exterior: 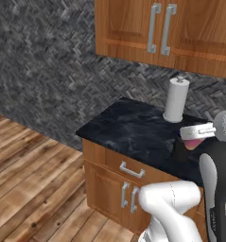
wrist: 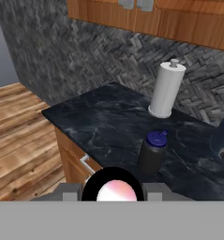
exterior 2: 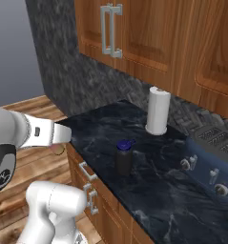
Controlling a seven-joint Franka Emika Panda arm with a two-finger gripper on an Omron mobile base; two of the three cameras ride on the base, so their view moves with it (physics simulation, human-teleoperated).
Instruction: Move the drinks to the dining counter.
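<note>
1. No brand, label or lettering is readable on anything.
2. One squat black bottle with a blue cap (exterior 2: 124, 159) stands upright on the dark marbled countertop (exterior 2: 101, 128), near its front edge, about midway along the part that shows.
3. One white paper towel roll (exterior 2: 158, 112) stands upright by the back edge, well apart from the black bottle.
4. One small pink-and-white bottle (wrist: 115, 192) sits clamped between the fingers of the gripper (exterior: 190, 140), off the countertop, short of its front edge and away from the black bottle.
5. Two steel handles show on the wall cabinet (exterior: 159, 29).
</note>
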